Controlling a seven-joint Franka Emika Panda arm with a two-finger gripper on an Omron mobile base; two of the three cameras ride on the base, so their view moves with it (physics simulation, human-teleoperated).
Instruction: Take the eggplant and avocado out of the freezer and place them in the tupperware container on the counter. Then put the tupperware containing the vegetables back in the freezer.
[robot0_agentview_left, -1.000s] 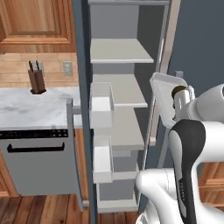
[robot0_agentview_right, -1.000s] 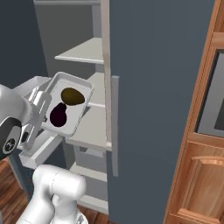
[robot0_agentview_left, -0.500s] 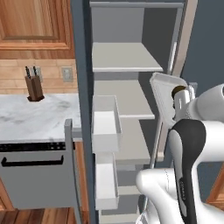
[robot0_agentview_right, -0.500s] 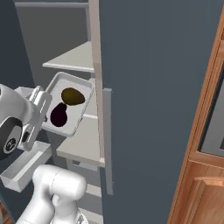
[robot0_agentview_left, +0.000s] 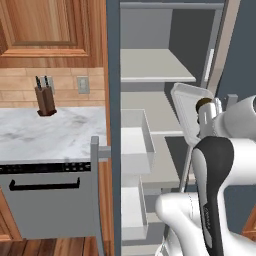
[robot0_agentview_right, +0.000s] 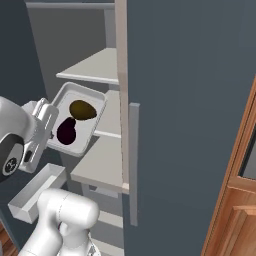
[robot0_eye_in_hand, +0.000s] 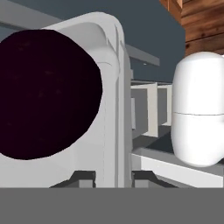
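Your claw (robot0_eye_in_hand: 113, 177) is clamped on the tupperware container (robot0_agentview_right: 98, 106), eggplant (robot0_agentview_right: 66, 132) and avocado (robot0_agentview_right: 82, 109) inside, centre-left; only shelving it in the freezer (robot0_agentview_right: 190, 75) remains

Tupperware container (robot0_agentview_right: 95, 117) tilted steeply before open freezer (robot0_agentview_right: 95, 65) shelves; eggplant (robot0_agentview_right: 66, 131) and avocado (robot0_agentview_right: 82, 109) touching inside.

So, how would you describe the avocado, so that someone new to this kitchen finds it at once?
Look at the open freezer with its grey shelves, then at the pale tray that the gripper holds by its rim in front of them. Two round things lie in the tray: the avocado is the olive-brown ball, beside the almost black eggplant.
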